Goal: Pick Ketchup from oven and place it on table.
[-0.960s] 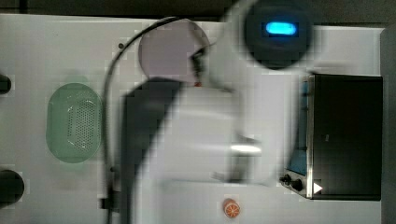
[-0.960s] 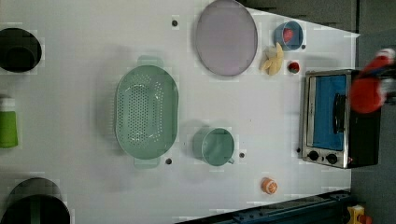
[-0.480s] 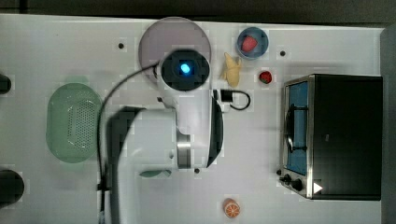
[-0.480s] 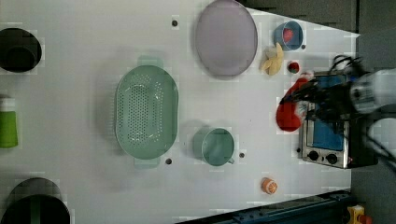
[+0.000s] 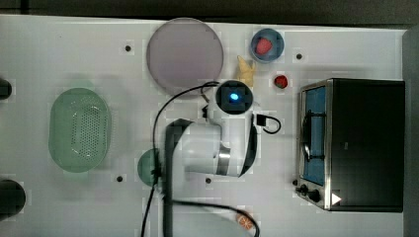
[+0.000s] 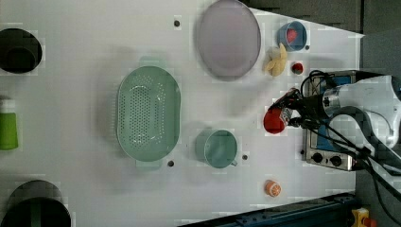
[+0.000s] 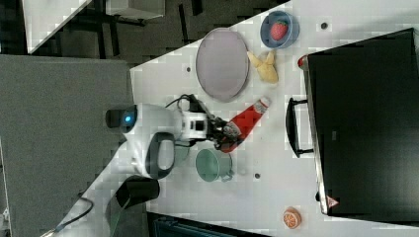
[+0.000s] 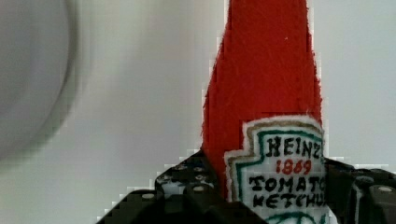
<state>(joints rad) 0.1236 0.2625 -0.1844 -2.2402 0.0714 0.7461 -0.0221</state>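
My gripper (image 7: 225, 131) is shut on the lower body of the ketchup (image 7: 248, 120), a red bottle with a white cap that points toward the oven (image 7: 365, 123). In the wrist view the ketchup (image 8: 266, 93) rises from between the black fingers (image 8: 187, 198), label facing the camera. In the left view the ketchup (image 6: 273, 122) hangs at the gripper (image 6: 285, 109), just off the oven's (image 6: 331, 153) front, over the white table (image 5: 99, 44). The arm hides the bottle in the top view. The oven (image 5: 363, 143) stands at the top view's right, glass door toward the arm.
A purple plate (image 5: 185, 54), a banana (image 5: 245, 71), a small red fruit (image 5: 280, 81) and a blue bowl (image 5: 267, 45) lie beyond the arm. A teal cup (image 6: 217, 148), a green colander (image 5: 79, 129) and an orange slice (image 6: 272, 188) are nearby.
The arm has come down, carrying the ketchup toward the table between plate and cup.
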